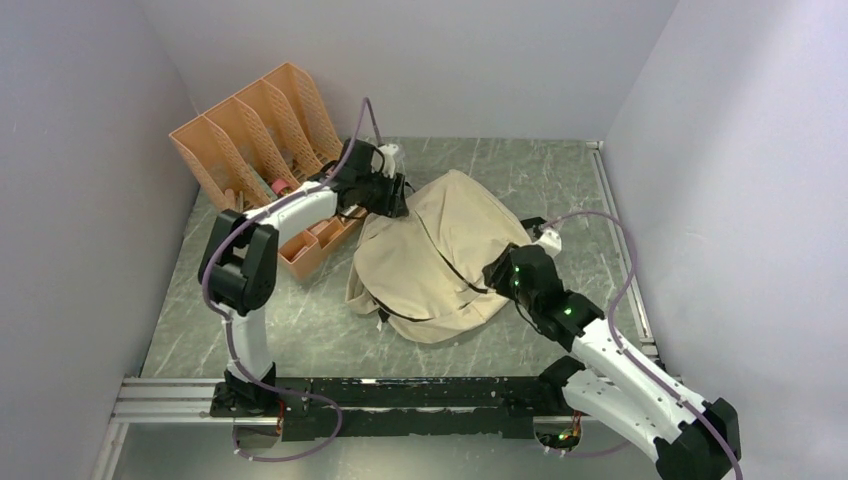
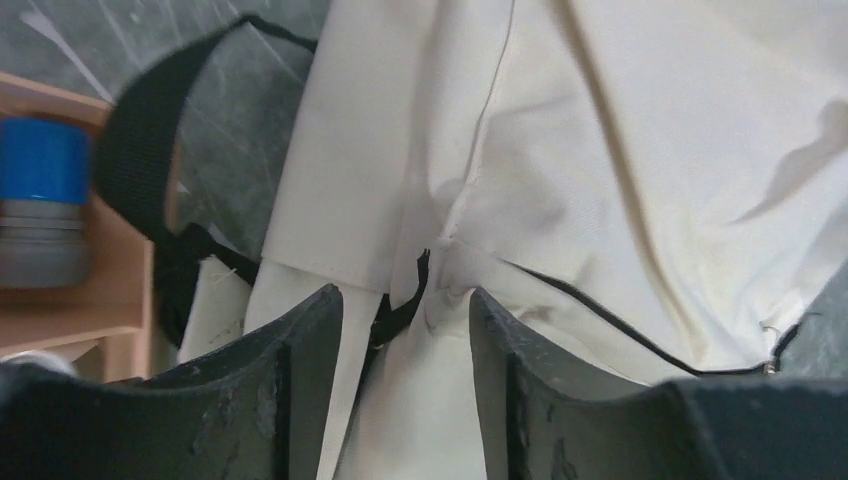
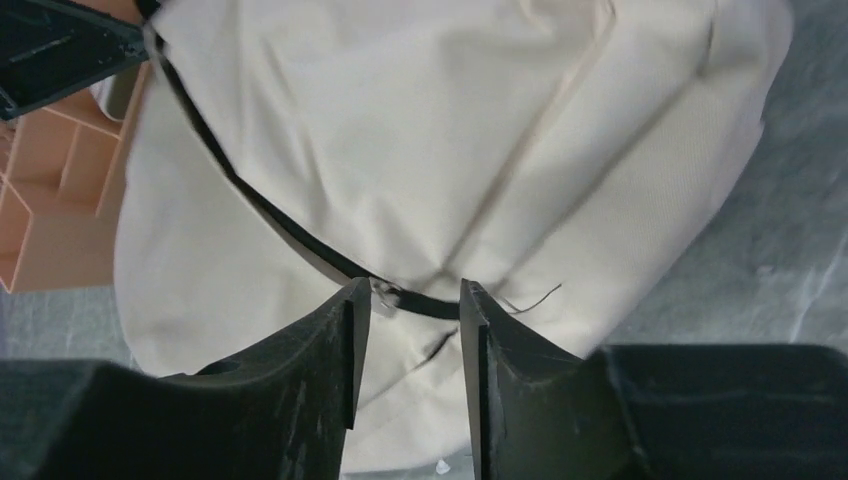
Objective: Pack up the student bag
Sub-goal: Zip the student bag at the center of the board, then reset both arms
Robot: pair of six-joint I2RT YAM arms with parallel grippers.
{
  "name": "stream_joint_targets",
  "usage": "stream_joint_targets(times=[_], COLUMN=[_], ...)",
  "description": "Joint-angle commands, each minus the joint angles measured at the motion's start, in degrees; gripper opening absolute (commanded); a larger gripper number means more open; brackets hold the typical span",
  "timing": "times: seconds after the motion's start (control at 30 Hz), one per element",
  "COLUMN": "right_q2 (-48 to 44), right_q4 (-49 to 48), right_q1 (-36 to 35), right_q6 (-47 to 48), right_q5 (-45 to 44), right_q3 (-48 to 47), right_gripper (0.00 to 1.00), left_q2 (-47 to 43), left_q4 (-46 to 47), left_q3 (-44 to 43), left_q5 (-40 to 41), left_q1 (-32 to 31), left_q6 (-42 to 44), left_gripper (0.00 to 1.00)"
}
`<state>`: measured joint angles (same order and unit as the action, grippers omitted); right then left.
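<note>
Floppy cream bag [image 1: 440, 255] sat mid-frame; lattice plastic organizer [image 1: 255, 130] upper left held a blue-topped tube [image 2: 40, 200]. Left tool [image 2: 405, 300] and right tool [image 3: 412, 290] gaped, gripping nothing.

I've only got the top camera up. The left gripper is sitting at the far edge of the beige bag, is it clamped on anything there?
Observer: No. The left wrist view shows the left gripper with jaws apart over the student bag, and a small black tab lies in the gap.
Operator: What about the right one?
Observer: The right gripper is open too. The bag's black zipper line runs across just beyond its fingertips.
Operator: Is anything in the organizer beside the bag?
Observer: The left wrist view shows a grey cylinder with a blue end in the orange organizer.
</note>
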<state>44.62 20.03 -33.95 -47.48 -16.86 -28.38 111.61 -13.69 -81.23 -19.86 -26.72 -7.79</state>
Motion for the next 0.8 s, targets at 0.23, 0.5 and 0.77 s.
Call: stream_joint_targets(times=[0.23,0.5,0.77], right_q2=[0.0,-1.1,4.5], right_q4=[-0.2,-4.4,-0.1], right_q1=[0.0,0.0,0.0], right_q6=[16.2,20.3,19.9], right_q5=[-6.1,-4.9,-5.0], right_q3=[-14.4,-13.8,-16.3], right_gripper=[0.6,1.0,1.0], left_q2=[-29.2,-54.0,-70.7], left_q4=[7.7,-0.7,-12.2], left_q3=[10.2,25.5,32.4], left_q5=[10.7,28.2,43.9], left_q1=[1.1,1.0,1.0], left_q6=[-3.2,-7.3,-12.7], left_gripper=[0.72,0.97,0.97])
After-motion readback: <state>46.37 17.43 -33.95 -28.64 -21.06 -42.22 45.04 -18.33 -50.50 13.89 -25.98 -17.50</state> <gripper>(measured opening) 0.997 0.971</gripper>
